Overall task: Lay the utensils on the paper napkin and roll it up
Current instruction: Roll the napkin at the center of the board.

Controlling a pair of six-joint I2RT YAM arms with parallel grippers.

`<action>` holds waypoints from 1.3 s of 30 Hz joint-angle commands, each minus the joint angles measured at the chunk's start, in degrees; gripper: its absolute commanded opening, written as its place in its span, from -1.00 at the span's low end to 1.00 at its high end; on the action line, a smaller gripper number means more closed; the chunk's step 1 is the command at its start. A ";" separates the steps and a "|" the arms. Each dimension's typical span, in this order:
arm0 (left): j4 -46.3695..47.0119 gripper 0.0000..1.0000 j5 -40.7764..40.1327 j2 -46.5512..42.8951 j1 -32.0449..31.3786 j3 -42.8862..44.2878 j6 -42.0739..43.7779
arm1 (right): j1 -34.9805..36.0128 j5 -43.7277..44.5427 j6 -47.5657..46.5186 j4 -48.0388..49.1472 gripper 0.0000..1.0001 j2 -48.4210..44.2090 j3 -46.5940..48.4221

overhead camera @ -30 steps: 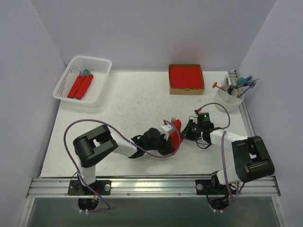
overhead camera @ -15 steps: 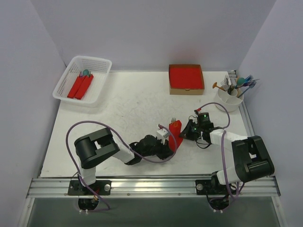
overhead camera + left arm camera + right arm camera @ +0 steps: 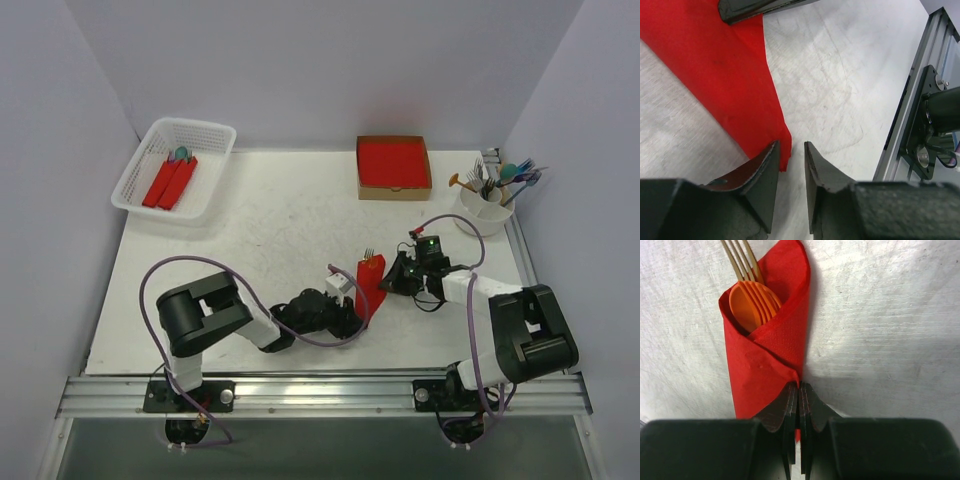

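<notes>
The paper napkin [image 3: 371, 285] lies near the table's middle as a loosely wrapped red roll. In the right wrist view the napkin [image 3: 770, 350] wraps an orange spoon [image 3: 752, 302] and a fork whose tines [image 3: 742, 260] stick out at the top. My right gripper [image 3: 800, 386] is shut on the napkin's folded edge; from above it [image 3: 393, 281] sits at the roll's right side. My left gripper [image 3: 791, 145] is narrowly open and holds nothing, with the napkin's corner [image 3: 782, 150] beside its left finger. From above it [image 3: 354, 306] is at the roll's lower left.
A white basket [image 3: 150, 140] with red rolls stands at the back left. A cardboard box [image 3: 393, 191] of red napkins is at the back middle. A white cup [image 3: 480, 212] of utensils stands at the back right. The metal rail [image 3: 920, 115] runs along the near edge.
My left gripper has opened slightly. The roll has kept about the same shape. The right gripper has stayed in place.
</notes>
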 commanded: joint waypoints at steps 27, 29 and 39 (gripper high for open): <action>-37.70 0.22 6.68 -7.65 11.49 21.58 11.94 | 1.17 4.63 -2.58 -2.62 -1.00 3.26 3.20; -37.80 0.26 6.06 -5.53 12.11 23.51 11.67 | 1.17 4.64 -2.49 -2.71 -1.00 3.17 3.02; -44.30 0.40 2.02 2.64 13.34 32.30 12.37 | 1.17 4.37 -2.22 -2.62 -0.99 1.59 2.14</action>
